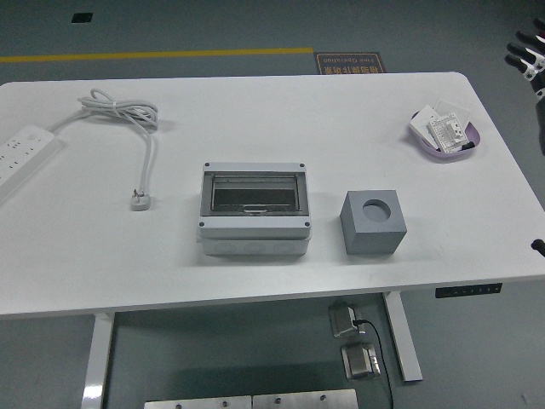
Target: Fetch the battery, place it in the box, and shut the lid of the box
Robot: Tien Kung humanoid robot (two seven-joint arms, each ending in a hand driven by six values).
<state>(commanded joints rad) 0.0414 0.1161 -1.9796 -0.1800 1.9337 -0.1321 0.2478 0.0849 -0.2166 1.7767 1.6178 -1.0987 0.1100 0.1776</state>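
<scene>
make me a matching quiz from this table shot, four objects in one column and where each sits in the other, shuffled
Things:
1. power strip
2. grey box with clear lid
3. grey cube with round hole
4. purple tray

Places:
A. far right part of the table, holding small white items
B. left edge of the table, its cord coiled beside it
C. middle of the table
D. just right of the box, apart from it

Pairs: 1-B, 2-C, 3-D, 4-A
</scene>
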